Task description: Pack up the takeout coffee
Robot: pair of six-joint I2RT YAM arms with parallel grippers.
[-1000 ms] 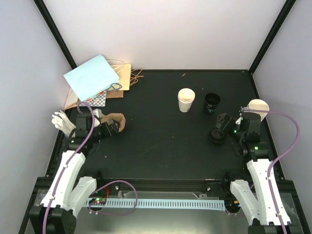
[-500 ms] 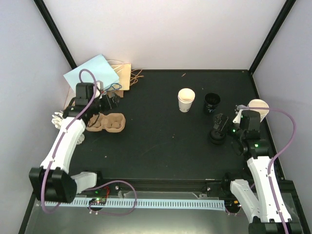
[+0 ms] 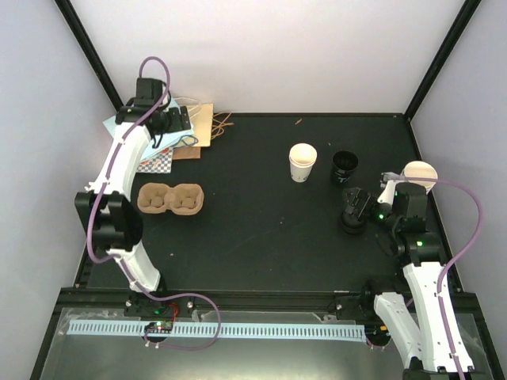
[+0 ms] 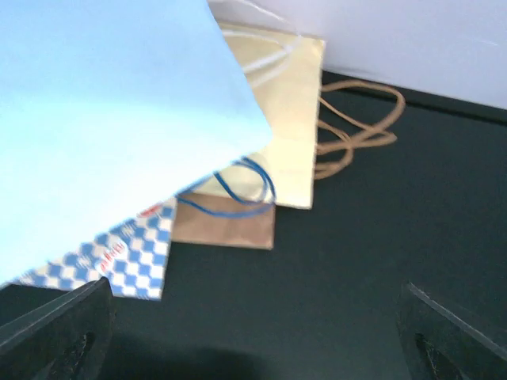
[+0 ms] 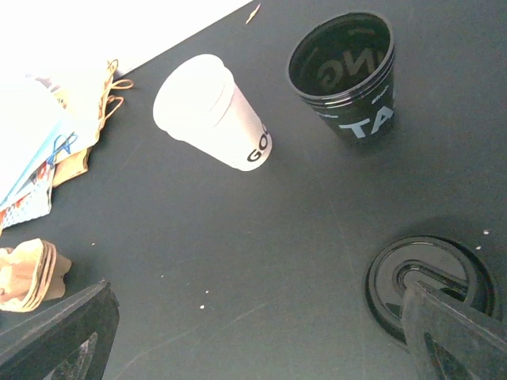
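Cup count was more than 2 cream, 1 black. A stack of cream cups stood upright on the table at 1 o'clock of centre, with side print reading "GO" and the rest turned out of view. Another cream cup sat at the 3 o'clock edge, partly behind the right arm, print not readable. Black cup stood just at 3 o'clock of the cream stack, not touching it, with white "TA" showing and the rest wrapped round the curve. One black lid lay flat at 6 o'clock of the black cup, under the right end effector. Its fingers were spread wide with nothing between them. A stack of brown cardboard carriers was at 9 o'clock, two wells visible. Four flat bags were stacked at 10–11 o'clock: light blue bag on top, then checkered bag, tan bag and brown bag. The checkered one carried small red print, too blurred to read. Left end effector hung over the stack, fingers spread wide, gripping nothing.
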